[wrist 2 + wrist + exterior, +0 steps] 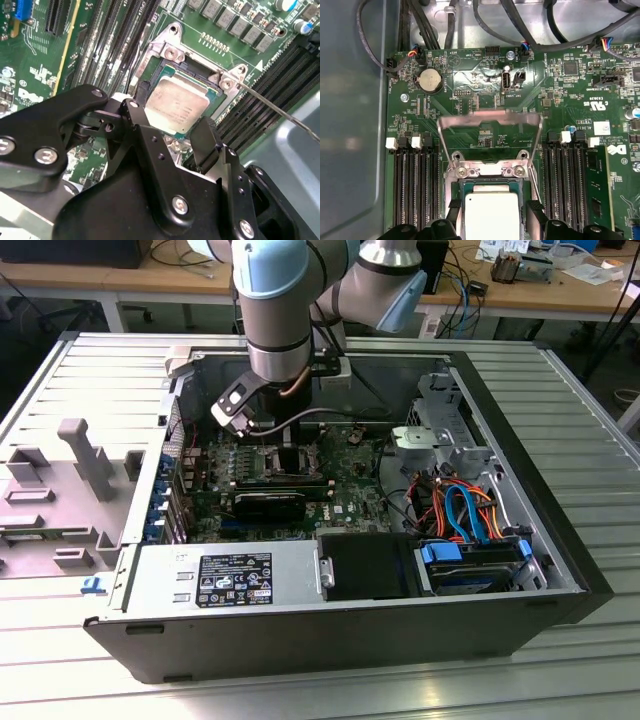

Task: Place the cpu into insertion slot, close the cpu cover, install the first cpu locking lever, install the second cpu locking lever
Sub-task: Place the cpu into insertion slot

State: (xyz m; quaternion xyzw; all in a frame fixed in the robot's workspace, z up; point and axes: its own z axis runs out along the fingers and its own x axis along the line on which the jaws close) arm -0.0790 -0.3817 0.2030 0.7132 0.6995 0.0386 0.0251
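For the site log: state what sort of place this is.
Probably a robotics lab or workshop. A robot arm reaches into an open computer case lying on a slatted metal table, and wooden workbenches strewn with cables and equipment stand behind it.

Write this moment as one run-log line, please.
small square silver-grey cpu in silver-rimmed square insertion slot | thin silver hinged cpu cover raised open | black robot hand open, straddling cpu

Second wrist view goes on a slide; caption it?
The cpu lies in the insertion slot, the gripper poised with jaws open astride it.
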